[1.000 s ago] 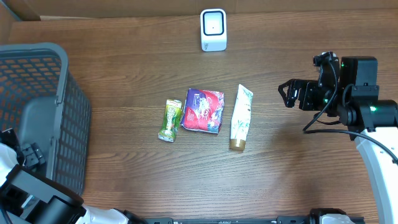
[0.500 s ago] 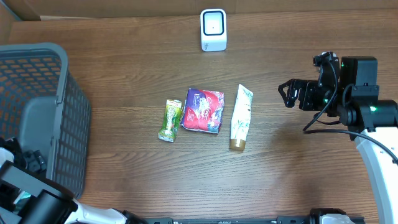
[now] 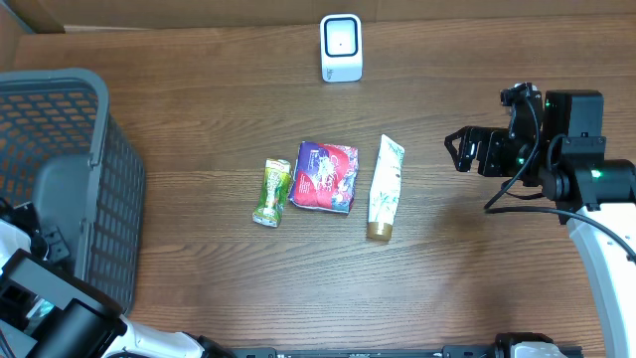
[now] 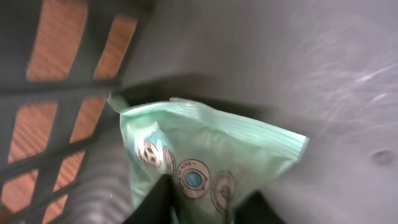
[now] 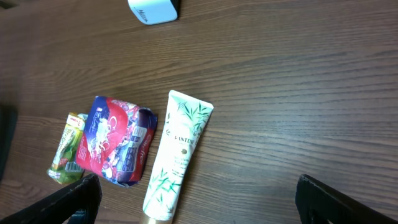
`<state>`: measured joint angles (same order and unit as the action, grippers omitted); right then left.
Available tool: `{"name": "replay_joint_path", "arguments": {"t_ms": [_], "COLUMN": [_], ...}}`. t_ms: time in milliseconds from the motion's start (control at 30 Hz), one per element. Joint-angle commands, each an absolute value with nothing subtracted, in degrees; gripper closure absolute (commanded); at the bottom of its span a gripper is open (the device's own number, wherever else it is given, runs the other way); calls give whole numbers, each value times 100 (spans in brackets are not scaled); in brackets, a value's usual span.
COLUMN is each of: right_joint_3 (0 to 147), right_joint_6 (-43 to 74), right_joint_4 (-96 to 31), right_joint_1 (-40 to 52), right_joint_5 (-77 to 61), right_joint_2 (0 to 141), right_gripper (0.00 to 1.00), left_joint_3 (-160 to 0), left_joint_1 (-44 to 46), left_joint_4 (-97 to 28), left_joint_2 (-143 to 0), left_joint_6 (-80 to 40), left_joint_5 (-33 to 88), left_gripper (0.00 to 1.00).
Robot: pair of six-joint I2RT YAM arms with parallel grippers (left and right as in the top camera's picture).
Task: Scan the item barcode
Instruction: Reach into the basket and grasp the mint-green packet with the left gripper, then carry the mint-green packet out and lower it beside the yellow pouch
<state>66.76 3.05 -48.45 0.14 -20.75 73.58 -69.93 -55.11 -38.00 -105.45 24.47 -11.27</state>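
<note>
Gripping a pouch inside the basket

The left gripper [image 4: 202, 202] is down inside the basket [image 3: 50, 78] at the near left of the table [image 3: 199, 80]. Its jaws are closed on the lower end of a mint-green pouch [image 4: 205, 155], which bears a row of round printed marks. The pouch stands up from the jaws with its crimped top edge free. Close on its left is the basket's mesh wall, with brown table showing through the slots; to its right is smooth grey basket surface. From overhead the pouch itself cannot be made out, only the arm at the basket's near edge.

The right gripper [image 3: 472, 151] hovers over the right of the table with its jaws spread wide and nothing between them. In its own wrist view, both fingers [image 5: 68, 202] sit at the bottom corners of the frame.

The scanner [image 3: 341, 47] stands near the far edge, about mid-table, with bare wood all around it. Three more items lie in a row at the centre. A green sachet [image 3: 271, 192] is on the left, just beside a purple pack [image 3: 325, 176]. A white tube [image 3: 385, 186] lies right of the pack with a narrow gap between them, its gold cap toward the near side.

Wide bare wood lies between the basket and this row, and again between the row and the scanner. The stretch between the tube and the right gripper is open too.
</note>
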Motion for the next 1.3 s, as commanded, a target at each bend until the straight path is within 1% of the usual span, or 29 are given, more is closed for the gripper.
{"name": "replay_joint_path", "arguments": {"t_ms": [0,33,100,267,333,400,533,833,900,1000,1067,1167,1267], "right_joint_3": [6827,6827,6827,6827,6827,6827,6827,6827,6827,6827,6827,6827,6827], "right_joint_6": [322,322,322,322,322,322,322,322,322,322,322,322,322], "right_joint_4": [-4814,-4814,-4814,-4814,-4814,-4814,-4814,-4814,-4814,-4814,-4814,-4814,-4814], "right_joint_1": [32,32,32,32,32,32,32,32,32,32,32,32,32], "right_joint_5": [-2108,-2108,-2108,-2108,-2108,-2108,-2108,-2108,-2108,-2108,-2108,-2108,-2108], "right_joint_2": [7343,7343,7343,7343,7343,7343,7343,7343,7343,7343,7343,7343,7343], "right_gripper": [0,0,0,0,0,0,0,0,0,0,0,0,0], "left_joint_3": [-6923,-6923,-6925,-7008,-7183,-7710,-8873,-11937,-12606,-13458,-13896,-14215,-14241], "left_joint_1": [-5349,-5319,-5253,-5013,-4886,-4646,-4292,-3601,-3389,-2930,-2512,-1793,-991], "left_joint_4": [-3872,-3872,-3872,-3931,-4110,-4593,-5387,-6794,-7116,-7616,-7926,-8259,-8530], "left_joint_2": [-10704,-10704,-10704,-10702,-10702,-10691,-10680,-10669,-10669,-10667,-10650,-10569,-10521], "left_joint_6": [2414,2394,2211,1223,1011,921,561,-91,-224,-217,-215,-163,-172], "left_joint_5": [-108,-25,75,121,183,386,401,438,696,1181,1251,1131,666], "left_gripper": [94,96,96,96,96,96,96,96,96,96,96,96,96]}}
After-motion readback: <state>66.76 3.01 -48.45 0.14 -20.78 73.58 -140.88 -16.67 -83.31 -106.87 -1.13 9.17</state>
